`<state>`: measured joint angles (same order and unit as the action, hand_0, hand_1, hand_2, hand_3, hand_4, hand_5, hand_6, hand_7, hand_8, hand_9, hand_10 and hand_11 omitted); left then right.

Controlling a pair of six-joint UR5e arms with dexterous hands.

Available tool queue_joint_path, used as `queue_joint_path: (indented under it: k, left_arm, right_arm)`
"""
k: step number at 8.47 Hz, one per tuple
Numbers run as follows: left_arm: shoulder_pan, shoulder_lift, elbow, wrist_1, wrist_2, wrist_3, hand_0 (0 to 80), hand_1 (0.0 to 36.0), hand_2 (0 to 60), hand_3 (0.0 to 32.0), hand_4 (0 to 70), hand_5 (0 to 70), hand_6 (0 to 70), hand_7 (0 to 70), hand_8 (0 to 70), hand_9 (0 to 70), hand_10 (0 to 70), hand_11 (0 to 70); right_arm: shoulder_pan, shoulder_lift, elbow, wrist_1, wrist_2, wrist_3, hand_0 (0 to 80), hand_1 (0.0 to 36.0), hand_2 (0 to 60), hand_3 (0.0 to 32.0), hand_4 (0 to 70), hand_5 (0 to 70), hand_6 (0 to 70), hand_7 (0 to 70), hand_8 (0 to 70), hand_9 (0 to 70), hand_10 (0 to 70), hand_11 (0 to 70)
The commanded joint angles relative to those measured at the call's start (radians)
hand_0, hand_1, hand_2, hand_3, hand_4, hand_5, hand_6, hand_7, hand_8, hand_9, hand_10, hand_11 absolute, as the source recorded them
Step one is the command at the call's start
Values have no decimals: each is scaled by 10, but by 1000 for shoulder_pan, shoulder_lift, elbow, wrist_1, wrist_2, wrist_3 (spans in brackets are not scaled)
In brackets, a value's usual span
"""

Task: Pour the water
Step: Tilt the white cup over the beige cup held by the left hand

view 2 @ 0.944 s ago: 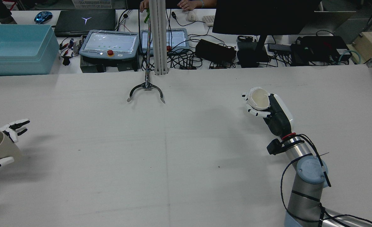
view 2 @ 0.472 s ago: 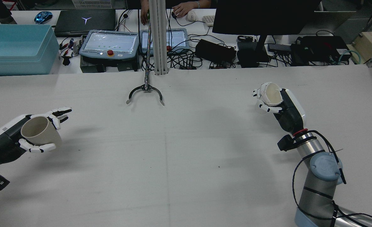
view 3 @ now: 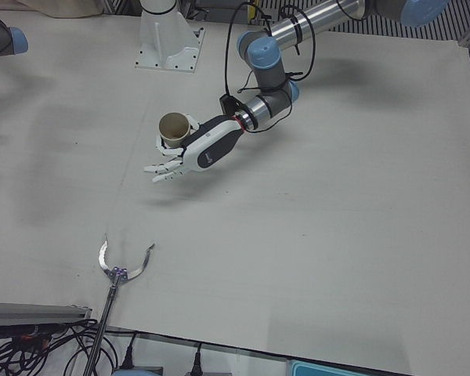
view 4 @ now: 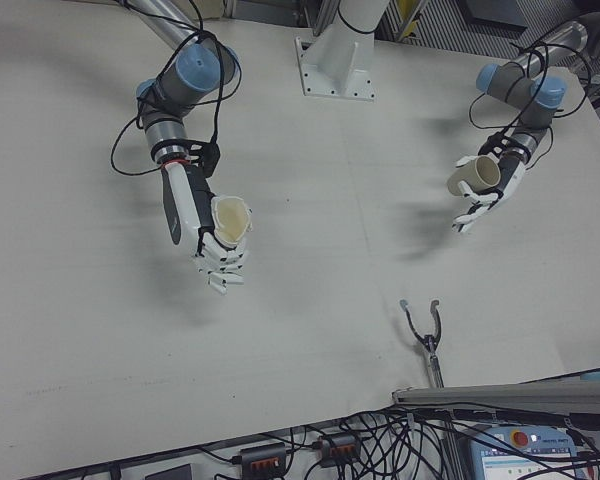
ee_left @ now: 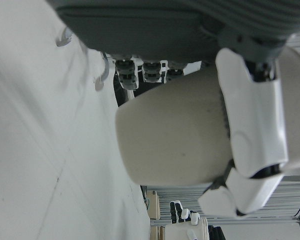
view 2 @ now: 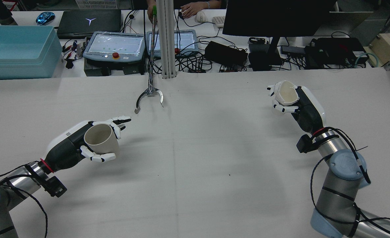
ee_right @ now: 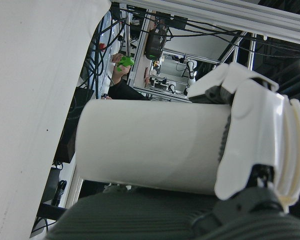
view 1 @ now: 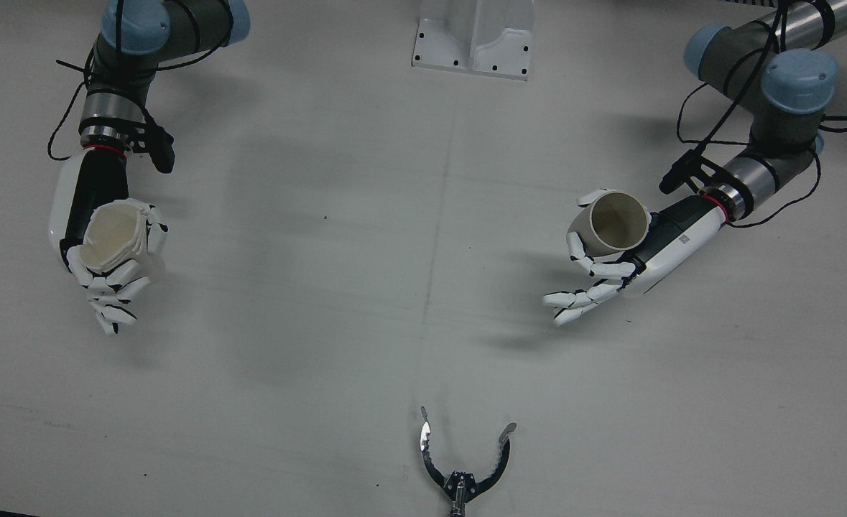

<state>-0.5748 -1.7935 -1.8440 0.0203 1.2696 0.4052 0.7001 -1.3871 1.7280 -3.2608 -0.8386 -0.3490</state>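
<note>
My left hand (view 2: 72,145) is shut on a beige cup (view 2: 100,140), held above the table on its left half with the mouth tipped up and toward the camera. In the front view the same cup (view 1: 613,224) shows an empty inside, with some fingers (view 1: 574,298) stretched past it. My right hand (view 2: 302,104) is shut on a white cup (view 2: 287,92) over the far right of the table. The front view shows that cup (view 1: 110,233) from above, upright in the right hand (view 1: 96,215). The two cups are far apart.
A person's grabber claw (view 2: 148,96) rests near the far middle edge, also seen as the claw (view 1: 464,459) in the front view. Behind the table stand a blue bin (view 2: 16,49), teach pendants (view 2: 115,46), a monitor and cables. The white pedestal base (view 1: 473,36) is between the arms.
My left hand has carried the beige cup from the table's left edge in toward the middle. The right hand shifted slightly right and farther. The grabber claw turned and lifted a little.
</note>
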Motion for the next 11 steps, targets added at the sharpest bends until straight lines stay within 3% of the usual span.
queue_joint_path:
  k: [1,3,4,6,8,9,11]
  left_arm:
    - [82,-206,25,104,2,191,530,302,600,0,700,700,136,181,63,102,81,132]
    - [87,-289,107,107,2,275,528,304,600,0,700,700,136,184,67,110,84,136]
    - [136,-306,148,83,2,282,528,301,600,0,700,700,130,182,65,107,83,134]
    - [167,-307,154,81,1,287,515,302,600,0,695,700,121,171,63,106,82,133]
    - [168,-308,154,73,1,285,517,306,600,0,690,700,122,169,64,107,83,134]
    - [167,-310,154,70,1,285,520,308,600,0,687,700,121,167,64,105,82,133]
    - [167,-310,154,70,1,282,519,311,600,0,686,700,123,168,63,104,81,132]
  right_arm:
    - [9,3,39,-46,-33,-16,572,360,600,0,189,700,361,489,177,257,76,144]
    - [24,3,138,-49,-68,-121,577,360,600,0,180,700,360,488,175,255,75,143]
    - [35,22,242,-53,-123,-284,589,360,600,0,187,700,369,505,178,259,74,142]
    - [35,129,407,-147,-138,-613,604,360,600,0,216,700,403,549,192,278,83,155]
    - [-2,198,424,-158,-167,-796,624,360,600,0,260,700,424,571,196,281,97,176]
    - [-33,219,424,-163,-225,-882,638,360,600,0,276,700,424,579,191,276,99,180]
    - [-115,217,409,-183,-244,-993,724,360,600,0,305,700,423,581,181,260,99,183]
